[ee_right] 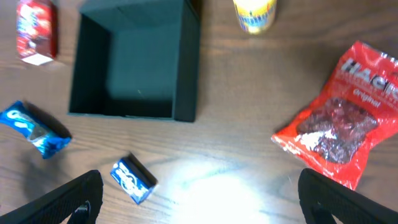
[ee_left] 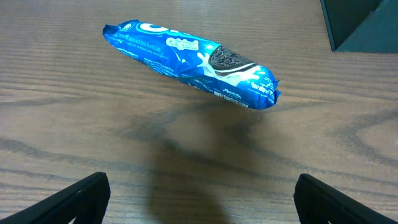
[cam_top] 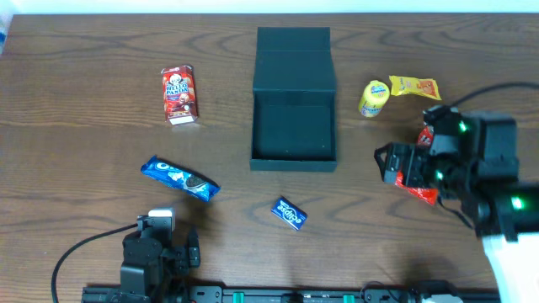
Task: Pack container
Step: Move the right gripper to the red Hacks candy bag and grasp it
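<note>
The dark teal-black container [cam_top: 294, 126] lies open at the table's middle, its lid flap laid back behind it, inside empty; it also shows in the right wrist view [ee_right: 134, 62]. A blue Oreo packet [cam_top: 179, 178] [ee_left: 189, 64] lies left of the container, ahead of my left gripper [ee_left: 199, 199], which is open and empty near the front edge. My right gripper [ee_right: 196, 196] is open and empty, above the table right of the container, with a red snack bag [ee_right: 339, 121] [cam_top: 417, 181] beside its right finger.
A small blue packet [cam_top: 289, 213] [ee_right: 132, 179] lies in front of the container. A red Hello Panda box [cam_top: 179, 94] sits at the left. A yellow cup [cam_top: 373, 98] and a yellow-orange packet [cam_top: 414, 86] lie right of the container.
</note>
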`<state>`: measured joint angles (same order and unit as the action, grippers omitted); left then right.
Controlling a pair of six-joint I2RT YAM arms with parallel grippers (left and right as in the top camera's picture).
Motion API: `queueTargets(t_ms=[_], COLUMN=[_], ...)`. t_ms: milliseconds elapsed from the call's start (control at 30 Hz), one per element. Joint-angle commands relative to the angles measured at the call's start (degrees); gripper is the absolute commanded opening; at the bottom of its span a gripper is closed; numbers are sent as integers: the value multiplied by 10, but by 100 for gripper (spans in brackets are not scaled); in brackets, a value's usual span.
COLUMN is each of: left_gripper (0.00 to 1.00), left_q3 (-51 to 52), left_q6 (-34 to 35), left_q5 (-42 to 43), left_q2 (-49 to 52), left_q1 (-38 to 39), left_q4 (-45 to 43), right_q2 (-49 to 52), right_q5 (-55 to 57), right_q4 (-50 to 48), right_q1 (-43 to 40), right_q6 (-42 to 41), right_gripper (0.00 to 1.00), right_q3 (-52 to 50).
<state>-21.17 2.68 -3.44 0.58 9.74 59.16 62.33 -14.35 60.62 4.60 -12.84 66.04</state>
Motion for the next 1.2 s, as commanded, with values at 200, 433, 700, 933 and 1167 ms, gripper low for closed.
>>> queueTargets(t_ms=[200, 433, 700, 933, 1167], left_gripper=[96, 96, 95, 96, 95], left_q3=[18, 18, 18, 18, 18], left_q6=[-10, -10, -10, -10, -10], left_q5=[-6, -6, -6, -6, -6], left_q2=[-4, -4, -4, -4, -4], left_q1=[-4, -4, -4, -4, -4], left_q4=[13, 13, 13, 13, 13], right_q2=[113, 195, 279, 344, 387], right_q5=[159, 153, 141, 141, 141], right_q4=[86, 76, 43, -4, -72], right_q1=[-52, -135, -152, -150, -139], right_q6=[-148, -118, -118, -85, -81], right_gripper=[99, 99, 99, 99, 99], right_q3=[71, 71, 70, 50, 14])
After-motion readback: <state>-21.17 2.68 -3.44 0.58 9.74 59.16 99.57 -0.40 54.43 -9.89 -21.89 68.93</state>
